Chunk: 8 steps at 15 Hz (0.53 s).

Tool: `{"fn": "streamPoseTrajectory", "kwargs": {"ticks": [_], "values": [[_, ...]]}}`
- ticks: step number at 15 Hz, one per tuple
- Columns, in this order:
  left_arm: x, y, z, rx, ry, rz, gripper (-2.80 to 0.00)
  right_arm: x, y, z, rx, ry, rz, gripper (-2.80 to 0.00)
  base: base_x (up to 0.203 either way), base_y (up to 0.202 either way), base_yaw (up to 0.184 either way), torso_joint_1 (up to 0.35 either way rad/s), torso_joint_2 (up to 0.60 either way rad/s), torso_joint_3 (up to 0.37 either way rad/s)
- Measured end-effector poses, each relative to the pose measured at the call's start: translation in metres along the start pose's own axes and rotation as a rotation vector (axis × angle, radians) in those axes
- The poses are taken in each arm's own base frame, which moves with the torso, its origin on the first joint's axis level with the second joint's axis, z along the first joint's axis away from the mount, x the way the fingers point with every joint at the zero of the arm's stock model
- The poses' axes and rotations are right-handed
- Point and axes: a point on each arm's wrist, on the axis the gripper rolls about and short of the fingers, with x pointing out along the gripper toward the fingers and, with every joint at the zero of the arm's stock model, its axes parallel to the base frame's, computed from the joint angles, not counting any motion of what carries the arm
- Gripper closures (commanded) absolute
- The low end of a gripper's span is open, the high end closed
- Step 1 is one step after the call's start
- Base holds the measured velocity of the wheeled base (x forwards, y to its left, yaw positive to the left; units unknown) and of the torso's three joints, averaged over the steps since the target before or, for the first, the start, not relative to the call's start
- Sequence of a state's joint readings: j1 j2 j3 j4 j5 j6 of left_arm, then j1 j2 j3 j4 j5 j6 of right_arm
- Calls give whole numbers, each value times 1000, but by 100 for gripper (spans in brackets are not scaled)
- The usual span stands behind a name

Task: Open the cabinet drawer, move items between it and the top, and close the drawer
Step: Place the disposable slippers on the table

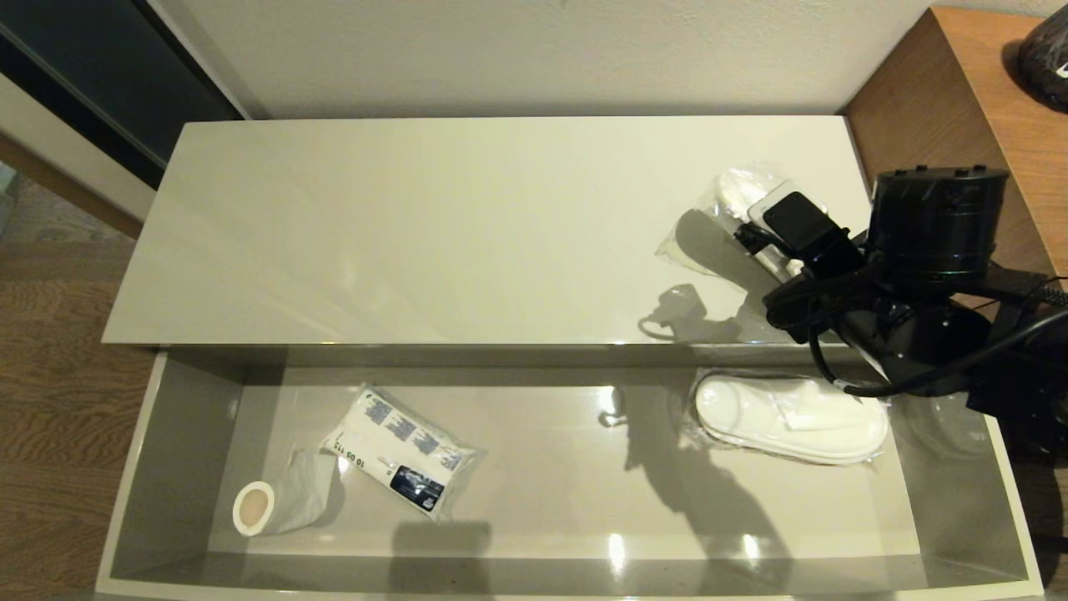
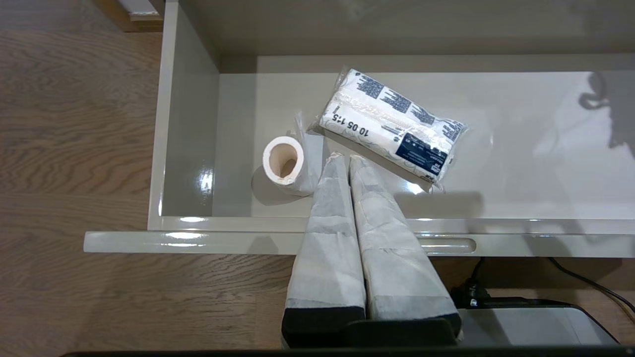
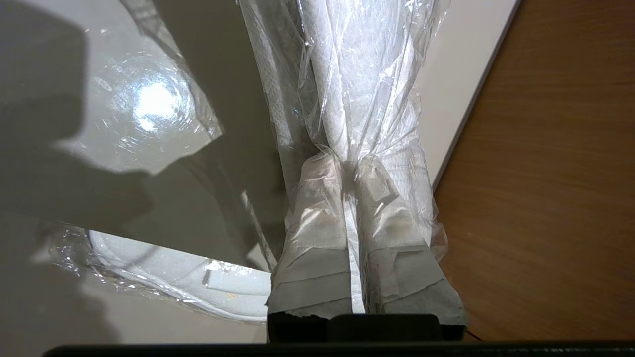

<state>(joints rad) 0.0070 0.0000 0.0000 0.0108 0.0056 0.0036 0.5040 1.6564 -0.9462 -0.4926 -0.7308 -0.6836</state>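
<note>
Right claw is pinched on a plastic-wrapped slipper pack over the far-right of the top. Left claw is pressed together, idle. 1 more slipper pack lies in the open drawer. Slick film could slip free if jolted.

At about two o'clock from where I look down, a brown wood-grain unit stands against the pale textured wall, and a dark rounded object sits on its surface at the far corner; I cannot tell what it is. Toward ten o'clock a dark panel runs along the wall. Wood-plank flooring fills my nine o'clock side. In the left wrist view I see a black cable trailing over that floor.
</note>
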Motion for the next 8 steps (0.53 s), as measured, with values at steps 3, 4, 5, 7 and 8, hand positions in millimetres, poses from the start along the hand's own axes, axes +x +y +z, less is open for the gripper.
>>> {"fn": "streamPoseTrajectory", "kwargs": {"ticks": [3, 4, 5, 7, 8], "values": [[0, 0, 0, 0, 0, 0, 0, 10, 11, 1, 1, -1, -14, 0, 0, 0, 0, 0, 0, 0], [0, 0, 0, 0, 0, 0, 0, 13, 14, 1, 7, -7, -19, 0, 0, 0, 0, 0, 0, 0], [0, 0, 0, 0, 0, -1, 0, 15, 17, 1, 6, -7, -19, 0, 0, 0, 0, 0, 0, 0], [0, 0, 0, 0, 0, 0, 0, 17, 22, -1, -8, -2, -11, -280, 0, 0, 0, 0, 0, 0], [0, 0, 0, 0, 0, 1, 0, 17, 24, -1, -10, -1, -7, -280, 0, 0, 0, 0, 0, 0]]}}
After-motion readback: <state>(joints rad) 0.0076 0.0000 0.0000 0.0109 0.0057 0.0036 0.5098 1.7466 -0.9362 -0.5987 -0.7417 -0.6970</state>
